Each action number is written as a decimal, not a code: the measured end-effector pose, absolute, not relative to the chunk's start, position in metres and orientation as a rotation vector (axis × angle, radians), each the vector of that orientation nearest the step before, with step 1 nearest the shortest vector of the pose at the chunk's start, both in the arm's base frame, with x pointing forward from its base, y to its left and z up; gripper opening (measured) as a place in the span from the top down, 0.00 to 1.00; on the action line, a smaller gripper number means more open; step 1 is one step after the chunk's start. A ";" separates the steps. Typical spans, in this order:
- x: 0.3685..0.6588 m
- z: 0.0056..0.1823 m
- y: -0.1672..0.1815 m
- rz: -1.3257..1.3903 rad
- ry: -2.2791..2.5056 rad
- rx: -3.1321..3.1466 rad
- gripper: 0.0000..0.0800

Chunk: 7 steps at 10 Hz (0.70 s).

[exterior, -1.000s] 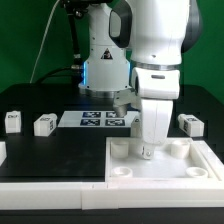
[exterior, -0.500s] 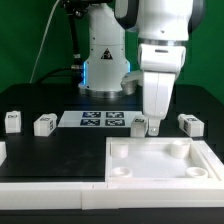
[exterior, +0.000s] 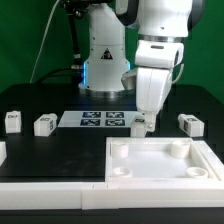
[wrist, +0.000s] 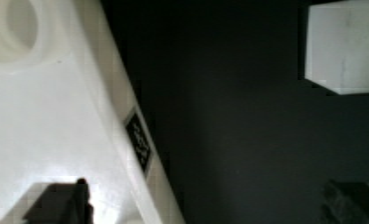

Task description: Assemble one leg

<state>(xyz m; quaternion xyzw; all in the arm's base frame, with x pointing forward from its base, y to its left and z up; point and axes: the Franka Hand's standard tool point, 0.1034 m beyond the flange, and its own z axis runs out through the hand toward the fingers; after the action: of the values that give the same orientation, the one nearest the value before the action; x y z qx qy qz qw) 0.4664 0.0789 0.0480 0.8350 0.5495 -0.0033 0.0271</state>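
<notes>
Your gripper (exterior: 148,120) hangs low beside a leg (exterior: 137,125), just behind the white tray (exterior: 160,172). Its fingers (wrist: 56,203) stand wide apart, holding nothing.

Item 1: 1 green backdrop (exterior: 25,45) is filling the upper left and upper right of the frame, plain and flat. Item 2: 1 black table (exterior: 55,150) is spanning the lower half, its matte top meeting the backdrop along a level edge. Light is falling evenly, casting soft shadows.
</notes>
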 end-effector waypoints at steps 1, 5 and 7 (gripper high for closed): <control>0.465 0.047 0.080 -0.001 1.525 2.686 0.19; 0.436 0.037 0.105 -0.019 0.653 3.051 0.19; 0.430 0.039 0.132 -0.014 0.313 3.115 0.19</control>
<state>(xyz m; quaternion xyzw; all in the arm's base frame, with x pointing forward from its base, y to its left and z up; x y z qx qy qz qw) 0.4302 0.1324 0.0392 0.9950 0.1001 -0.0045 0.0053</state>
